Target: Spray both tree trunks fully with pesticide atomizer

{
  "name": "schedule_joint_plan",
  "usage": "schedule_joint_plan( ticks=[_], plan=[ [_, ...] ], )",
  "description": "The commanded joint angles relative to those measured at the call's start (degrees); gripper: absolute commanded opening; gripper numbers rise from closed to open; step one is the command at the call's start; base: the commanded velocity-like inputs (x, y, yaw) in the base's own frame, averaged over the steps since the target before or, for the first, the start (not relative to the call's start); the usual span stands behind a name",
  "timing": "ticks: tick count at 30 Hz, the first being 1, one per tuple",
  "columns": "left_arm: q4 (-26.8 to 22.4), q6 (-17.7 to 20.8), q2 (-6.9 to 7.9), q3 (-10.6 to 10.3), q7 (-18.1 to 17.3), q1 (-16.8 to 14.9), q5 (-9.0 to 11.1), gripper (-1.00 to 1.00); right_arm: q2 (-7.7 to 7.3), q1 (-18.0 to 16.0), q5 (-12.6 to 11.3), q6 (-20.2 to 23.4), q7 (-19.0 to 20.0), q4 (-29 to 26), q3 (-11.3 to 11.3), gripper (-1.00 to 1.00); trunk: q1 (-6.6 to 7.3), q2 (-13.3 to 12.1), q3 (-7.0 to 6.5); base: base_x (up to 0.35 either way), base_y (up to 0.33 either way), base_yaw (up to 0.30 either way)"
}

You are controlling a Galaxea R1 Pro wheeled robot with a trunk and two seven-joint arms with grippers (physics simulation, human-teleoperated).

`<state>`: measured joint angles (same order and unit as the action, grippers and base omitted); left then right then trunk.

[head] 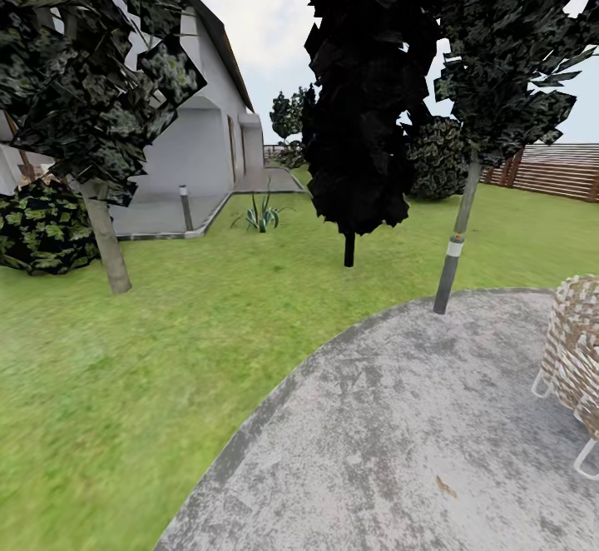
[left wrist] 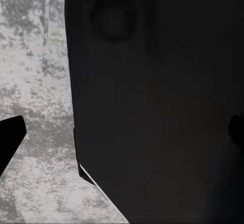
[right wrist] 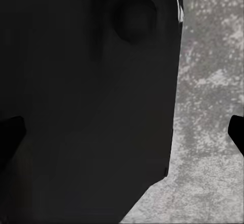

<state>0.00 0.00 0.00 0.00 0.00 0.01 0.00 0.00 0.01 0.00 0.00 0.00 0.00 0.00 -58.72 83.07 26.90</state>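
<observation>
From my head camera I look out over a garden. At the left edge of the lawn (head: 125,384), a rounded, leafy bush (head: 42,226) sits beside a tree (head: 106,243) with a thick, smooth, beige-grey trunk that leans slightly. Behind them stands a pale grey house (head: 200,135) with a paved strip and a short post (head: 185,206) along its wall. A small spiky plant (head: 262,216) grows in the grass near that paving. Toward the middle rises a black conifer (head: 362,93) on a thin dark stem, its foliage jagged and dense. Right of it a short post (head: 456,251), grey with a pale band, stands in front of a slender tree trunk, at the far edge of a curved, mottled grey concrete patio (head: 399,434). At the patio's right edge sits a woven wicker chair (head: 574,351) on white legs, with a slatted wooden fence (head: 553,170) behind.

Through my left wrist camera, a broad, smooth, dark panel (left wrist: 152,107) hangs over the speckled concrete, with my left gripper's (left wrist: 124,132) black fingertips (left wrist: 10,137) spread wide at the frame's edges, holding nothing. My right gripper (right wrist: 124,132) is likewise parted and empty.
</observation>
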Motion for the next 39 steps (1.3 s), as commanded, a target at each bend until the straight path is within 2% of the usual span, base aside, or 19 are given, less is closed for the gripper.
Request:
schedule_joint_plan(
  ticks=[1,9,13,18,24,28,29,30,32,37,39],
  plan=[
    [-0.33,0.33,-0.33,0.08,-0.05,0.17,0.33,1.00,0.33,0.33,0.03,0.33,0.33,-0.33,0.05,1.00,0.00,0.01,0.03,0.000,0.000,0.000],
    [-0.62,0.06,-0.26,0.14,-0.17,0.17,0.42,1.00,2.84,0.44,0.07,0.11,0.39,-2.88,-0.09,1.00,0.00,0.01,0.03,0.000,0.000,0.000],
    [-1.36,-1.24,0.13,0.08,-0.14,0.10,0.30,1.00,2.84,0.43,0.23,-1.17,0.22,-4.15,-0.08,1.00,0.00,0.01,0.03,0.000,0.000,0.000],
    [-2.84,-2.84,1.44,0.09,-0.12,-0.05,0.14,1.00,1.44,0.38,0.21,-2.78,0.18,-4.97,-0.22,1.00,0.00,0.01,0.03,0.000,0.000,0.000],
    [-4.80,-4.77,3.37,0.12,-0.11,-1.99,0.26,1.00,-0.49,0.13,0.10,-4.70,0.18,-6.92,-0.29,1.00,0.00,0.01,0.03,0.000,0.000,0.000],
    [-6.09,-6.05,3.69,0.09,-0.14,-2.96,-0.03,1.00,-1.78,-0.89,0.02,-5.99,0.25,-8.22,-0.27,1.00,0.00,0.01,0.03,0.000,0.000,0.000],
    [-18.78,-20.68,3.62,0.09,-0.12,-3.76,0.10,1.00,-3.69,-3.24,0.03,-20.91,0.25,-27.31,-0.23,1.00,0.00,0.01,0.03,0.000,0.000,0.000],
    [-19.30,-20.63,3.59,0.12,-0.04,-5.18,0.31,1.00,-3.69,-5.97,0.12,-20.90,0.29,-27.23,-0.21,1.00,0.00,0.01,0.03,0.000,0.000,0.000],
    [-19.41,-20.59,3.64,0.21,0.05,-7.58,0.57,1.00,-3.80,-9.23,0.31,-20.87,0.50,-27.11,-0.12,1.00,0.00,0.01,0.03,0.000,0.000,0.000],
    [-18.98,-20.67,4.11,2.31,-0.06,-8.66,0.64,1.00,-3.86,-10.76,0.52,-20.83,0.47,-24.46,-0.11,1.00,0.00,0.01,0.03,0.000,0.000,-0.010],
    [-17.20,-20.72,4.70,2.80,-0.08,-8.58,0.63,1.00,-3.87,-10.86,0.44,-20.83,0.34,-23.90,-0.26,1.00,0.00,0.01,0.03,0.000,0.000,-0.183]
  ],
)
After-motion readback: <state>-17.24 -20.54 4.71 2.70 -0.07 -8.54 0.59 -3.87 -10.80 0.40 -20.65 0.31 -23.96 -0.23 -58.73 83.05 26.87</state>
